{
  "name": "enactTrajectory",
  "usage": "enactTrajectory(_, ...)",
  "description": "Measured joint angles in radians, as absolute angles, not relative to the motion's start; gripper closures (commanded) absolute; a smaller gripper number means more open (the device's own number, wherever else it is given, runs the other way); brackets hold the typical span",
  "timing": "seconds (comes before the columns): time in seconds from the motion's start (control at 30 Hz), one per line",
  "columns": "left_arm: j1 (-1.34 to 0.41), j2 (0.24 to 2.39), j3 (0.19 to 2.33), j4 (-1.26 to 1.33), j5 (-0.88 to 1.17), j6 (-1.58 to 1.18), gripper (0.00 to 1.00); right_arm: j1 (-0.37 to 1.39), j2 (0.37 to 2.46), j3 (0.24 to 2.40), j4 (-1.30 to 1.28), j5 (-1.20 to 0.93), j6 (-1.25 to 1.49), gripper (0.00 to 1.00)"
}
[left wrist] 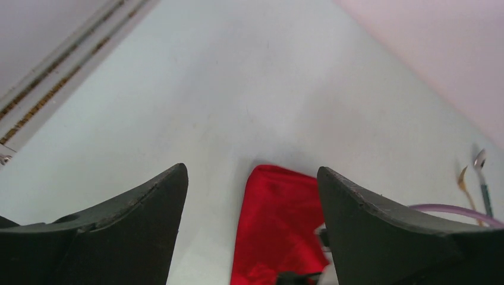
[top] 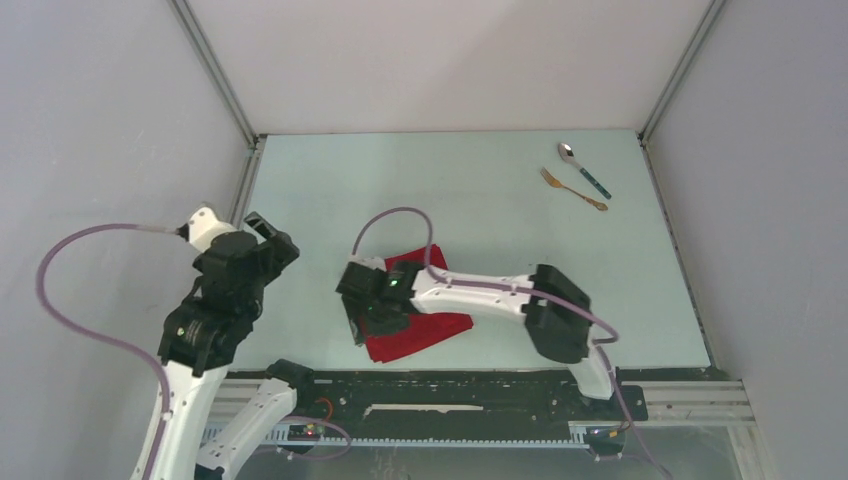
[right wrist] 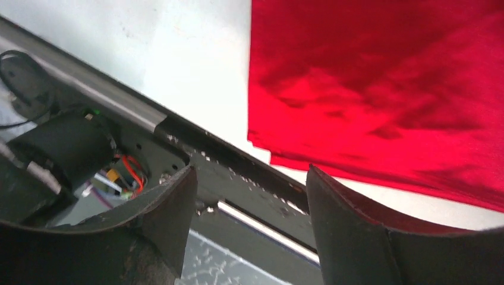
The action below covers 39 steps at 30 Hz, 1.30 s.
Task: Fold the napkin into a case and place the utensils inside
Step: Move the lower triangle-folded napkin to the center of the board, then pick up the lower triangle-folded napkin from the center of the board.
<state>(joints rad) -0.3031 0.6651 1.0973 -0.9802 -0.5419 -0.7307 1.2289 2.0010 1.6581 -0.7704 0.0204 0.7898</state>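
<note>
Red shiny napkin [top: 420,335] is laid folded near the front edge of the surface [top: 450,190], partly under the right fingers [right wrist: 356,237], which are spread and empty; the left fingers [left wrist: 136,225] are spread too, off to its left. Spoon [top: 585,170] and fork [top: 573,189] are seen side by side at the far right corner.

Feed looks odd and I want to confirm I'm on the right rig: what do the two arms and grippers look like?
Both arms, left arm and right arm, have white links with bulky black joint housings. A lilac cable loops along each. The fingers are matte black and wedge-shaped. A small green light glows at the right wrist.
</note>
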Motion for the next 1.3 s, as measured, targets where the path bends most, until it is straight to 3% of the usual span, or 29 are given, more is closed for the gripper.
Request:
enactTrajectory(0.37,-0.302,0.570,1.195,-1.008,-0.617,-0.658,0.13,1.282,2.318,2.002,-0.995,0.054,0.780,0.21)
enactTrajectory(0.93,-0.302,0.569,1.190,-1.008,-0.565,-0.626,0.12,1.279,2.435,2.137,-1.161,0.097,0.764,0.28)
enactTrajectory(1.13,-0.302,0.569,1.190,-1.008,-0.563,-0.622,0.12,1.277,2.441,2.139,-1.165,0.099,0.765,0.45)
enactTrajectory(1.3,-0.302,0.568,1.190,-1.008,-0.561,-0.620,0.12,1.269,2.428,2.106,-1.155,0.099,0.764,0.75)
